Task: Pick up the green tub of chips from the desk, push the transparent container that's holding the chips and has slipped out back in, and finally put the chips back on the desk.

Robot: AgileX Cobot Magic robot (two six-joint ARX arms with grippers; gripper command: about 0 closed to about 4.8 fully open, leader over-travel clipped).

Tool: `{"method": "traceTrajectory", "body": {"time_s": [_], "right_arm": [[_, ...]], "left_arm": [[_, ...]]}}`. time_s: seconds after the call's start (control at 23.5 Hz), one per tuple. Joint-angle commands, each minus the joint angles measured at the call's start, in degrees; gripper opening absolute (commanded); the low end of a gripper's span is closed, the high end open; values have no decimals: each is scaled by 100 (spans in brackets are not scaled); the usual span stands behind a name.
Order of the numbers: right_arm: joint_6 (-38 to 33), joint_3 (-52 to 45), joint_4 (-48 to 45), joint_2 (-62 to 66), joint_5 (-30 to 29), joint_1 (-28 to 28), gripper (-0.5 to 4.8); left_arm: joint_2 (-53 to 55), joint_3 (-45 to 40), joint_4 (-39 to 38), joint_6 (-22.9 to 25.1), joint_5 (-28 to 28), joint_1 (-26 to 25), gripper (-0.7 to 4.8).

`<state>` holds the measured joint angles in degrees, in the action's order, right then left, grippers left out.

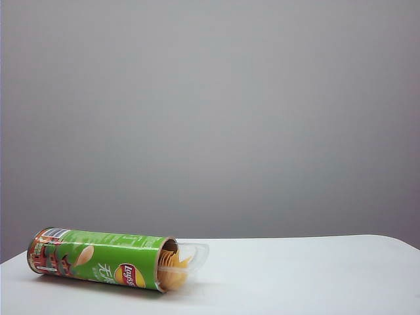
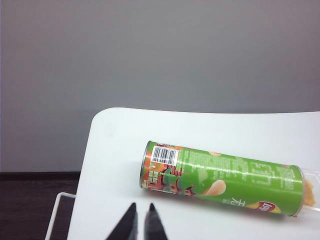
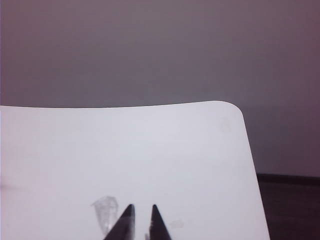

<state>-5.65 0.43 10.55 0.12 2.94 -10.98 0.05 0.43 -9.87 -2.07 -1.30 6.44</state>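
The green tub of chips (image 1: 98, 258) lies on its side on the desk (image 1: 295, 275), untouched. The left gripper (image 2: 141, 220) hangs near it, tips almost together, holding nothing. The right gripper (image 3: 141, 220) — slightly parted, empty — waits well apart. The transparent container (image 1: 190, 257) sticks out — everything is left. Neither arm shows from outside.

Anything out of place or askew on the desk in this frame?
Yes. The green tub of chips lies on its side at the left of the desk, and the transparent container has slid partway out of its open end, exposing the chips. Neither gripper touches it.
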Motion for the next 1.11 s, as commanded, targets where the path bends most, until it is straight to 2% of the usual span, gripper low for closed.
{"method": "traceTrajectory", "body": {"time_s": [0.04,0.26,0.38,0.43,0.47,0.6,0.68,0.72,0.81,0.85,0.89,0.94,0.98,1.06,1.11], "right_arm": [[7,-37,-37,0,-9,-2,39],[-31,-37,-46,0,-11,-2,40],[-407,-37,-136,0,-13,-4,39],[-739,-37,-302,0,-17,-4,34],[-850,-37,-448,0,-28,-7,0],[-997,4,-1217,9,-162,-7,-9],[-1248,116,-1209,61,-162,-4,-9],[-1250,173,-1207,125,-162,-4,-9],[-1250,413,-1211,448,-160,0,-9],[-1233,675,-1209,776,-164,2,-9],[-1233,813,-1207,951,-166,2,-9],[-1165,1158,-1209,1362,-234,2,-9],[-896,1451,-1204,1698,-420,2,-9],[-459,1840,-1141,2149,-664,2,-9],[-142,2297,-861,2660,-846,2,-9]], "left_arm": [[0,-7,96,-9,7,-4,25],[0,-4,98,-9,4,-4,25],[0,0,299,-31,-9,-2,25],[0,55,452,-59,-28,-2,25],[0,131,498,-129,-24,-4,25],[129,710,529,-638,17,-7,25],[527,1211,455,-466,-20,-7,25],[761,1445,424,-203,-20,-7,25],[1469,2083,433,721,-153,-7,25],[1934,2459,435,1401,-153,-7,26],[2221,2675,428,1886,-153,-7,26],[2686,3014,387,2726,-155,-7,26],[3042,3257,326,3226,-203,-7,26],[3462,3576,136,3659,-420,-11,26],[3899,3915,-205,4019,-815,-13,26]]}}
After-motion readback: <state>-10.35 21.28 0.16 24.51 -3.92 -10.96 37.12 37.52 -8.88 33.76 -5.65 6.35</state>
